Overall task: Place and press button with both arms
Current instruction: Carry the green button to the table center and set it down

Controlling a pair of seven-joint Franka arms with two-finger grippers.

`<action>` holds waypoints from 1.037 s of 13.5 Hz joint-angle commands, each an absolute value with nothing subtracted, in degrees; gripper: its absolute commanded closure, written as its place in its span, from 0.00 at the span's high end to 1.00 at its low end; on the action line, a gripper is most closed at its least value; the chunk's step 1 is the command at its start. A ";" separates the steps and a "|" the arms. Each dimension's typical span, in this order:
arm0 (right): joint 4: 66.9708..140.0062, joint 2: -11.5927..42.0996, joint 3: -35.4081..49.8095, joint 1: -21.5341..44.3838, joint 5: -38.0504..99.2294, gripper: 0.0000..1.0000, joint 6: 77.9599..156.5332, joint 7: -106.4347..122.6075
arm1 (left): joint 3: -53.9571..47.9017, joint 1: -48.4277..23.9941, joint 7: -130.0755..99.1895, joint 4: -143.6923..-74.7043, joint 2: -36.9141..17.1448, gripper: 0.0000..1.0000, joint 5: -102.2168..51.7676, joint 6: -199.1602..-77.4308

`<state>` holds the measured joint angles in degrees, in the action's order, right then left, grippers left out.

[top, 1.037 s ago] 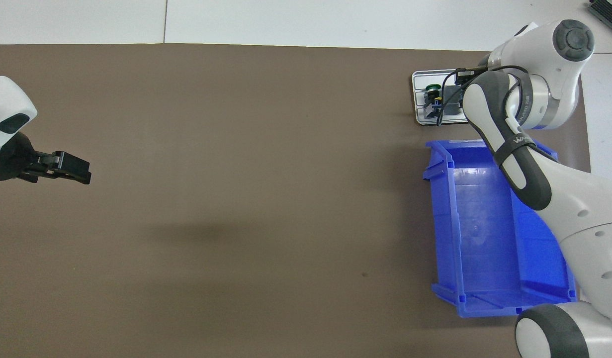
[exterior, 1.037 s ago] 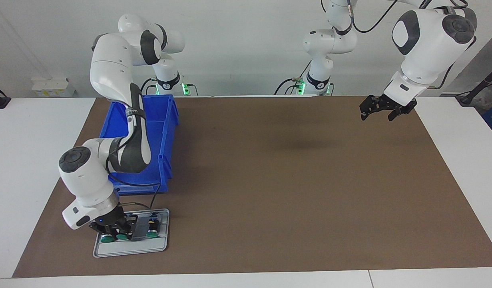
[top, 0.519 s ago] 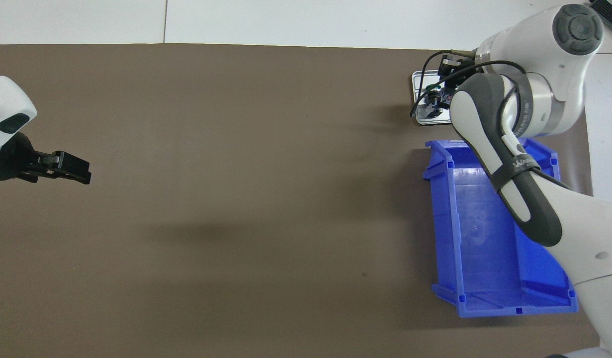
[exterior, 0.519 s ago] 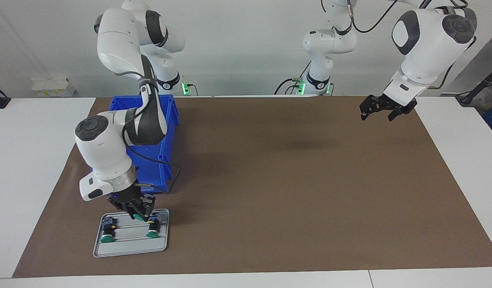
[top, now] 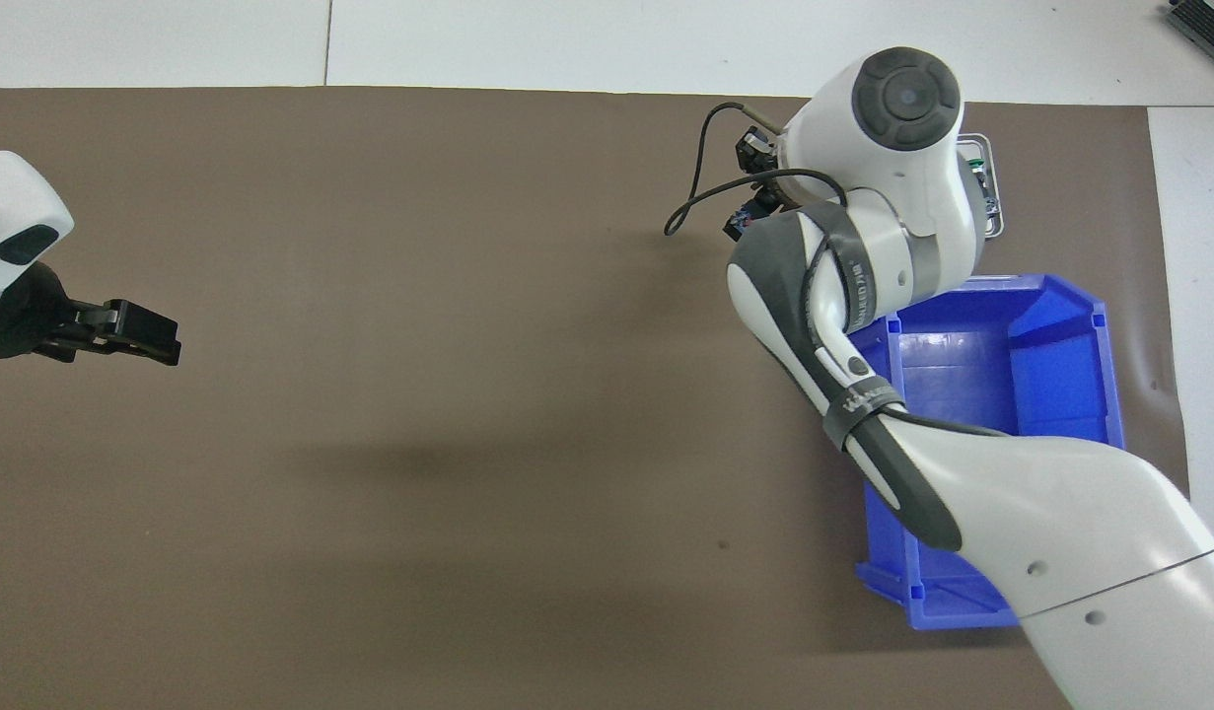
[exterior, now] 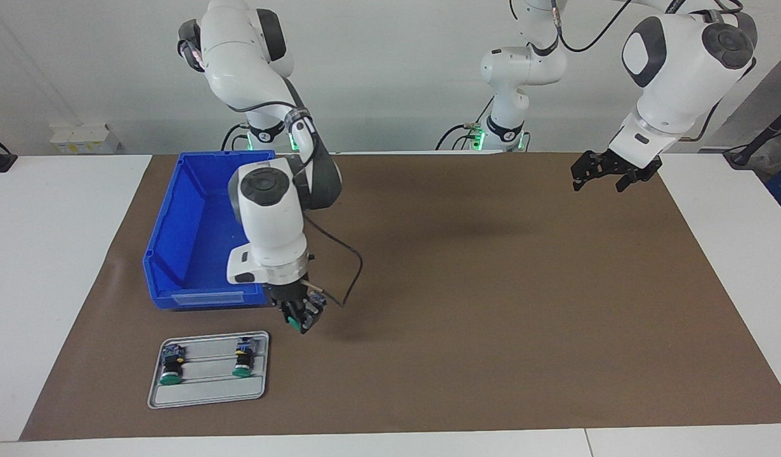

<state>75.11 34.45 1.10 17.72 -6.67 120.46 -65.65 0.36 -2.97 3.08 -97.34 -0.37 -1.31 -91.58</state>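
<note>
**Right gripper carries a button over the mat**

A brown mat point(exterior: 492, 304) covers the white table; toward the right arm's end, a grey tray point(exterior: 207, 387) holds two green-capped buttons point(exterior: 170, 367), with a blue bin point(exterior: 193, 241) nearer the robots; the right gripper point(exterior: 301, 315) hangs over the mat beside the bin, clamped on the button point(exterior: 295, 325); the left gripper point(exterior: 603, 174) waits with jaws apart, holding nothing, over the other end.
</note>
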 commanded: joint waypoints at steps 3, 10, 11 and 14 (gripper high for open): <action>75.86 32.69 0.79 27.14 -9.57 0.00 117.43 -92.14 | -0.09 -2.29 3.34 -98.79 1.14 1.00 -1.49 -91.41; 75.76 34.80 1.32 36.82 -13.44 0.00 115.14 -122.04 | -0.09 -2.29 3.34 -98.79 1.14 1.00 -1.49 -91.32; 75.76 35.15 1.41 37.87 -13.45 0.00 115.48 -125.30 | -0.09 -2.29 3.34 -98.79 1.14 1.00 -1.49 -91.41; 75.85 37.44 1.41 40.42 -13.54 0.00 117.23 -133.05 | -0.09 -2.29 3.34 -98.79 1.14 1.00 -1.49 -91.41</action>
<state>75.52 36.24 1.16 39.59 -11.95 115.44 -128.13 0.36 -2.97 3.08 -97.34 -0.37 -1.31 -91.58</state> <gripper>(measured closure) 0.586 0.000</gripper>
